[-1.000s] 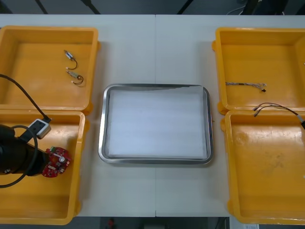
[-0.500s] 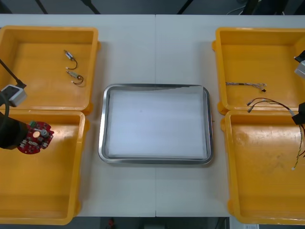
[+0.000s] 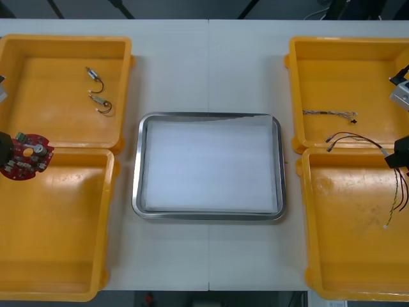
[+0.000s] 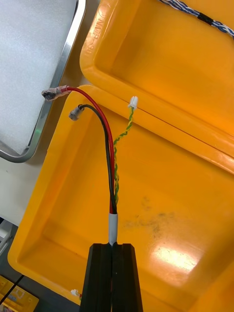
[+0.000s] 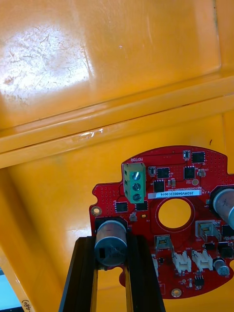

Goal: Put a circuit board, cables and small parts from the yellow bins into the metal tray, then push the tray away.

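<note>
- Left gripper (image 5: 111,243): fingers narrow, pinched on 1 grey cylindrical component standing on the red circuit board (image 5: 170,229). I have no grip on the board's edge, so it could pivot around that cylinder, or the component could take strain it isn't built for.
- The board hangs above the wall between the 2 left yellow bins (image 3: 108,211), at their outer side. If I travel low toward the tray, its edge could clip a bin wall and twist out of the pinch.
- Right gripper (image 4: 113,248): fingers almost together, clamped on the white sleeve of the red, black and yellow cable (image 4: 113,185). The sleeve is thin and smooth, so I judge slippage possible under any tug.
- The loose leads fan out from the fingers. The red and black ends reach over the wall between the 2 right bins, near the metal tray (image 3: 208,116). The twisted yellow strand trails apart from them. Any end could snag a rim as I swing across.
- The tray is white inside, with nothing placed yet. If both arms arrive together they could foul each other above it, and a hard set-down might shove it.
- The blue and white cable (image 3: 329,114) and small metal parts (image 3: 96,75) wait in the far bins, well apart from both grippers.
</note>
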